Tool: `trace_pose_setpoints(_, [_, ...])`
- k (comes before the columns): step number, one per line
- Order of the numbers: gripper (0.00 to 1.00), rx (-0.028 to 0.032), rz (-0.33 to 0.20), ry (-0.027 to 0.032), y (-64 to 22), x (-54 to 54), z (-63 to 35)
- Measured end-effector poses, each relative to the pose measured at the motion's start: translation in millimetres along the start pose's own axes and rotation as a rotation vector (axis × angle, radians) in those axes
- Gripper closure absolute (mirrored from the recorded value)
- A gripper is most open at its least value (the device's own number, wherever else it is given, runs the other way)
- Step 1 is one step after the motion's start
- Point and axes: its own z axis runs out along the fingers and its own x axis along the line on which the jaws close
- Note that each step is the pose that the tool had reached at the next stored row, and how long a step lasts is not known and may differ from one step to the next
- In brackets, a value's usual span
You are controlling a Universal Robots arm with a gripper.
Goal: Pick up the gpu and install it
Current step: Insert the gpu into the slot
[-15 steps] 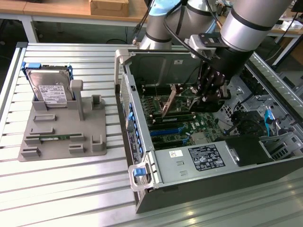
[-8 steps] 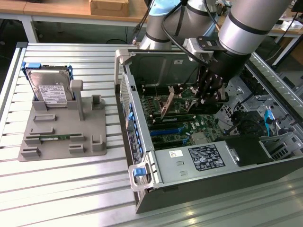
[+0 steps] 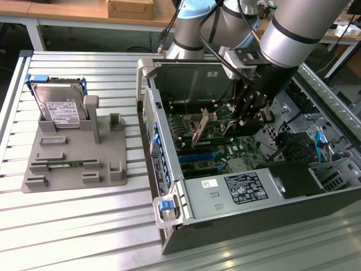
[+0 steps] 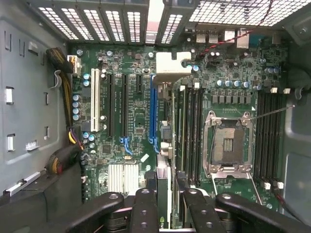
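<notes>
Install step, seemingly: pincer (image 4: 167,195) part-closed on slim brown-backed gpu card (image 3: 201,129) over green motherboard (image 4: 137,119); dead-square lowering wanted.

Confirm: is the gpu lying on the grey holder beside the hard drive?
No, the gpu sits in the gripper inside the open computer case, above the motherboard.

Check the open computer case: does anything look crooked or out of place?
The gpu, clamped in the jaws, hangs slanted above the motherboard, not plugged in. The CPU socket also sits bare. Nothing looks spilled or broken.
</notes>
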Motion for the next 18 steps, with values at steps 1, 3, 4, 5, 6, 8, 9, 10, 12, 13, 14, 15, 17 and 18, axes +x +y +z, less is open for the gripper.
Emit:
trace_pose_setpoints(1, [0.74,-0.0004,-0.008,0.0000,0.0,0.0,0.1])
trace_pose_setpoints(3, [0.74,-0.0007,-0.013,-0.0001,0.6,0.5,1.5])
trace_pose_setpoints(4, [0.74,-0.0007,-0.013,-0.0001,2.4,1.4,2.5])
trace_pose_setpoints(5, [0.74,-0.0007,-0.013,-0.0002,4.2,2.7,3.5])
trace_pose_setpoints(6, [0.74,-0.0007,-0.013,-0.0002,5.2,3.5,4.2])
trace_pose_setpoints(8, [0.74,-0.0007,-0.013,-0.0004,7.6,5.6,5.6])
trace_pose_setpoints(9, [0.74,-0.0007,-0.013,-0.0006,8.7,6.4,6.3])
trace_pose_setpoints(10, [0.74,-0.0007,-0.013,-0.0007,9.9,7.4,7.2])
trace_pose_setpoints(12, [0.74,-0.0007,-0.013,-0.0008,11.4,8.3,8.0])
trace_pose_setpoints(13, [0.74,-0.0007,-0.013,-0.0008,11.8,8.6,8.3])
trace_pose_setpoints(14, [0.74,-0.0008,-0.013,-0.0007,12.3,8.9,8.7])
trace_pose_setpoints(15, [0.74,-0.0007,-0.013,-0.0008,12.9,9.1,9.5])
trace_pose_setpoints(17, [0.74,-0.0007,-0.013,-0.0009,13.8,9.4,10.0])
trace_pose_setpoints(18, [0.74,-0.0007,-0.013,-0.0010,14.1,9.5,10.1])
